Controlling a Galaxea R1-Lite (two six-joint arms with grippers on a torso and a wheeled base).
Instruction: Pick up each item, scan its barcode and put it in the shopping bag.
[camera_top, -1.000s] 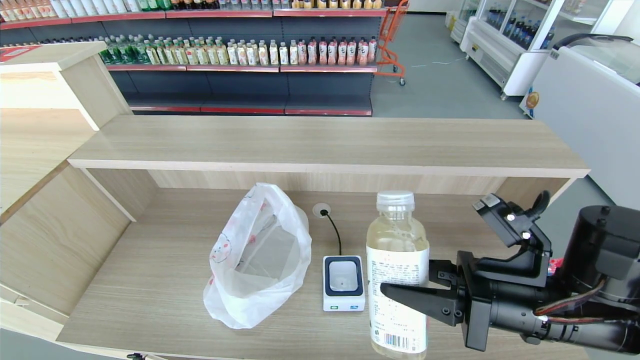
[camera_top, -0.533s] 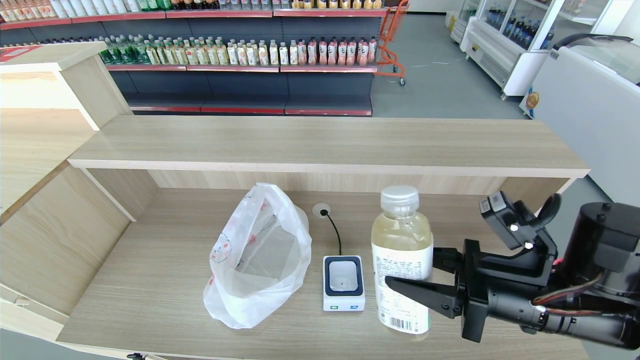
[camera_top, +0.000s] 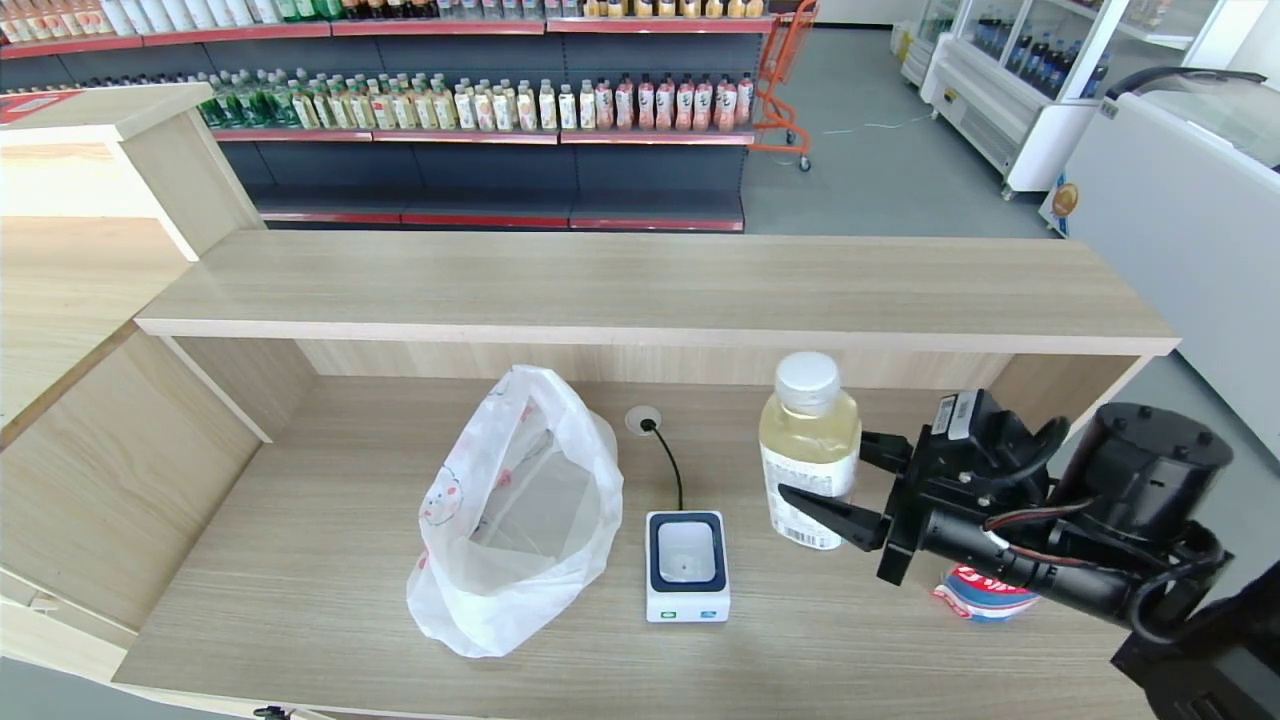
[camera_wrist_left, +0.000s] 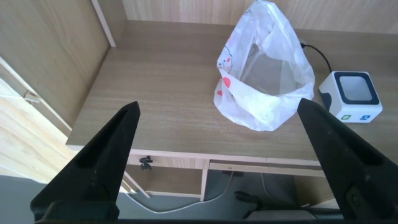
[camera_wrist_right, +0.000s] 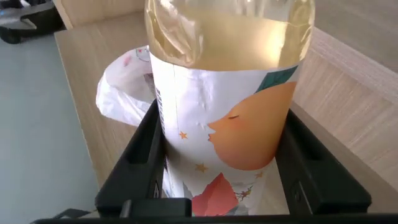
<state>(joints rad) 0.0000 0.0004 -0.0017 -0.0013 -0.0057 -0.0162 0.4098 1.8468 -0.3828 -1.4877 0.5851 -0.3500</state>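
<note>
The counter (camera_top: 300, 580) has a raised back ledge, and the bottle's cap stands near its underside; a lift that swings back could knock the cap on it. The bag (camera_top: 515, 515) slumps left of the scanner with its mouth partly open toward the front. The soft rim could fold shut under a bottle dropped off-centre, and the bottle would then roll onto the counter.

The left gripper (camera_wrist_left: 214, 168) hangs wide open above the counter's front edge near the bag, holding nothing, so nothing props the mouth. The right gripper (camera_top: 820, 480) clamps the bottle (camera_top: 808, 425) across its label, upright, just right of the scanner (camera_top: 686, 565); whether the base touches the counter I cannot tell.

The label is smooth and the liquid heavy, so tilting the bottle toward the scanner's upward window could make it slide in the jaws. A pack (camera_top: 975, 590) lies under the right arm and could be swept aside. The barcode (camera_top: 803, 528) sits low on the label facing front, so a scan may miss unless the bottle is tipped.
</note>
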